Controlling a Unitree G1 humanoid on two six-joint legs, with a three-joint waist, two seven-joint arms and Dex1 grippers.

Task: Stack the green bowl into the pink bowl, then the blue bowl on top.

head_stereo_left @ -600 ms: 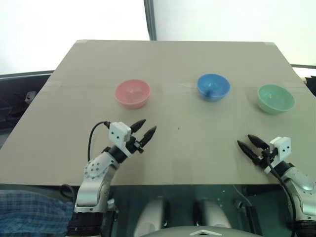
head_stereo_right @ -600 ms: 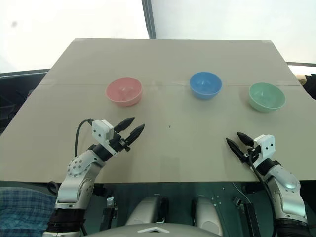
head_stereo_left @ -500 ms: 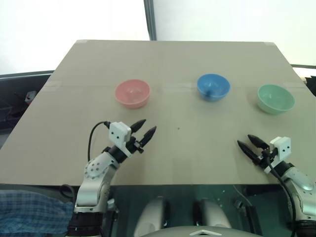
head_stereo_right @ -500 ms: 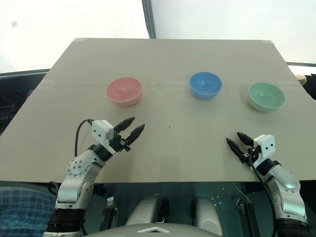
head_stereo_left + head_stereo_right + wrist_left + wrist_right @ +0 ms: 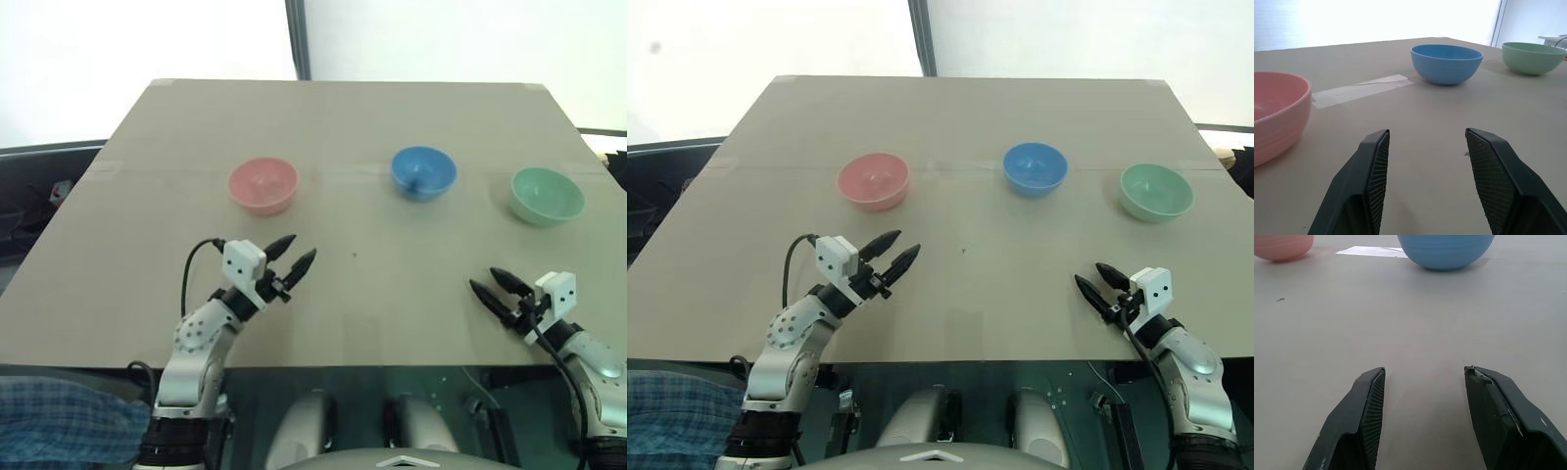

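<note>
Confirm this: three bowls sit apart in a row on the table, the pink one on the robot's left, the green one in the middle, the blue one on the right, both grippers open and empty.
One slip: the blue bowl is in the middle and the green bowl on the right, as the left eye view shows. The pink bowl is on the left, and the left gripper and right gripper are open and empty.

We see a tan, cardboard-coloured tabletop (image 5: 333, 127) spreading across most of the frame, with a faint seam and a strip of pale tape (image 5: 1361, 90) running across it about a third of the way down. Behind its far edge a bright white wall (image 5: 147, 39) glows, overexposed, split by a dark vertical post (image 5: 297, 39) at upper centre. Dark furniture or equipment (image 5: 29, 196) sits at the left edge of the frame. A blue plaid cloth (image 5: 59, 421) lies in the lower left corner.
</note>
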